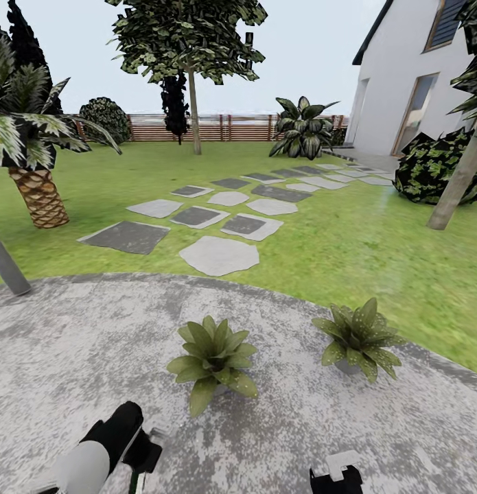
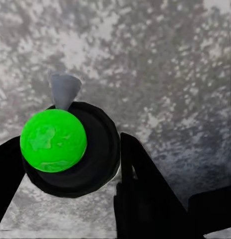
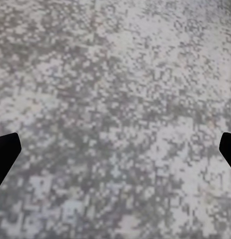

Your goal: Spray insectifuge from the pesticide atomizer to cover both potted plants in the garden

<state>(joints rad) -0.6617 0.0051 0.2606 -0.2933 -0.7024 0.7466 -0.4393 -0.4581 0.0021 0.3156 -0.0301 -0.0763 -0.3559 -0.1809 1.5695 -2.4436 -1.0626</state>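
The pesticide atomizer (image 2: 70, 149), seen end-on in the left wrist view as a round black trigger head with a bright green cap and small grey cone nozzle, sits gripped between the dark fingers (image 2: 145, 194) of the left gripper (image 1: 138, 456); no label or writing can be read. The right gripper (image 3: 115, 149) has its fingers spread wide with nothing between them. On the round grey speckled patio (image 1: 73, 357), two speckled-leaf potted plants stand at 12 o'clock (image 1: 214, 357) and 1 o'clock (image 1: 360, 337), with lawn (image 1: 348, 247), grey stepping stones (image 1: 217, 255), a brown slatted fence (image 1: 245, 127) and a white house (image 1: 403, 82) beyond.
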